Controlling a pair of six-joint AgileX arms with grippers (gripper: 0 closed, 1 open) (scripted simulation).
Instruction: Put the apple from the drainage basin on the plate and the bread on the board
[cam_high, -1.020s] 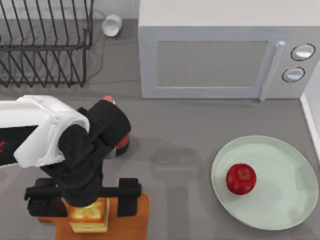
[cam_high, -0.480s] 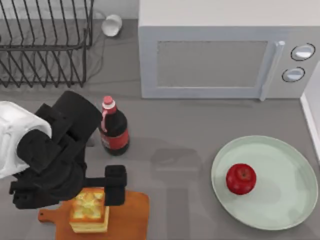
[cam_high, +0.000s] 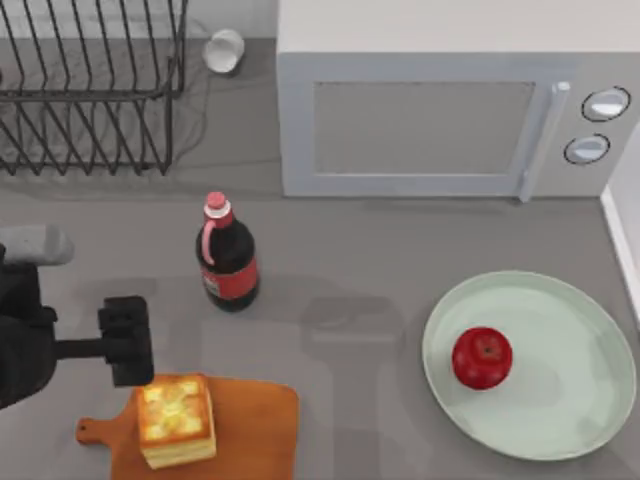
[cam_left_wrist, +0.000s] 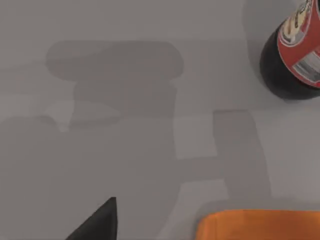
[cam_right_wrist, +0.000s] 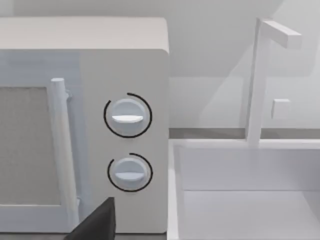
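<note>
Our left gripper (cam_high: 60, 350) sits at nine o'clock on the worktop (cam_high: 360, 260), cut off by the edge of the top view; one dark finger (cam_high: 127, 340) shows, its mate is out of sight, so we cannot tell how far the fingers stand apart, and nothing shows held between them. In our left wrist view a dark fingertip (cam_left_wrist: 97, 222) pokes in, with the lower body of the bottle (cam_left_wrist: 295, 60) and a corner of the board (cam_left_wrist: 260, 225), both cropped. Our right wrist view has a single dark fingertip (cam_right_wrist: 97, 222) facing the microwave (cam_right_wrist: 85, 130) dials and a white sink basin (cam_right_wrist: 250, 200); we cannot tell that gripper's opening either.

The bread (cam_high: 176, 418), thick and square, golden on top with pale sides, lies on the orange-brown board (cam_high: 250, 430) at seven o'clock, the board's lower part cropped. The apple (cam_high: 482, 357), glossy red with a stem dimple, rests on the mint-green plate (cam_high: 560, 400) at four o'clock, left of the plate's centre. The red-capped bottle (cam_high: 226, 256) stands just above the board. A wire rack (cam_high: 90, 90) sits at eleven o'clock, partly cropped.
</note>
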